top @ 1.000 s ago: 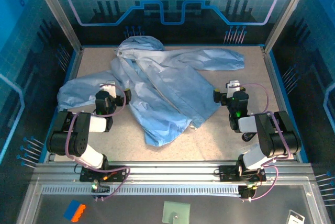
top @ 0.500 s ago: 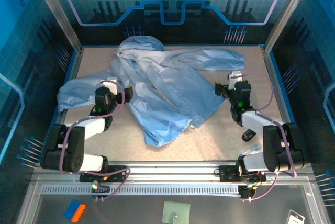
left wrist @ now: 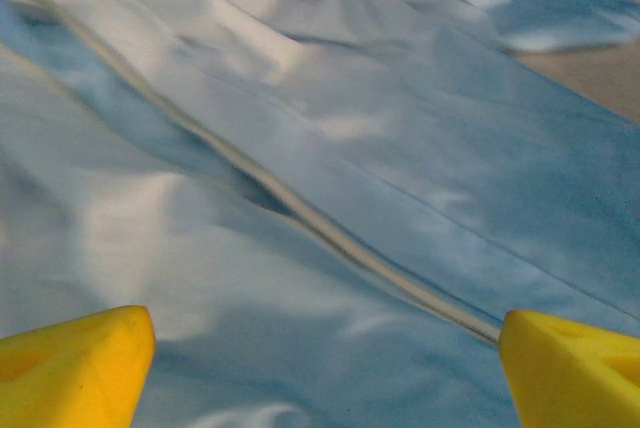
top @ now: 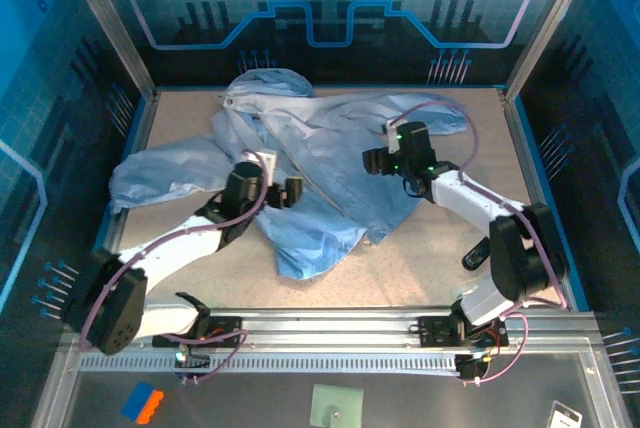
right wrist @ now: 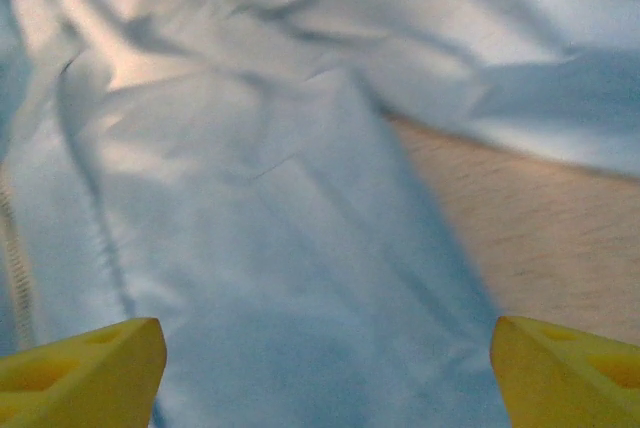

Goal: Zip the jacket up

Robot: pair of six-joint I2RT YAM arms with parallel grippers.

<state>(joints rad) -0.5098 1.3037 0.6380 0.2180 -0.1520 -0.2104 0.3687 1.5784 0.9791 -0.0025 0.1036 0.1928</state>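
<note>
**Both pincers spread wide over the jacket**

The jacket [top: 330, 173] lies crumpled from the far edge of the bench [top: 420, 263] almost to the near edge. Its hood is at the far edge, one sleeve trails to the left edge, and the other reaches toward the far right corner. The hem points at the near edge.

The left pincer [top: 280, 176] hangs over the jacket's left side, released, with its yellow fingertips [left wrist: 80, 368] far apart and nothing between them. In the left wrist view, the zipper [left wrist: 330, 238] runs as a pale diagonal line across the fabric.

The right pincer [top: 383, 153] is over the jacket's right side, likewise released. Beyond its fingertips [right wrist: 570, 368] lie blue cloth and a strip of bare bench. Neither pincer touches the fabric.
</note>
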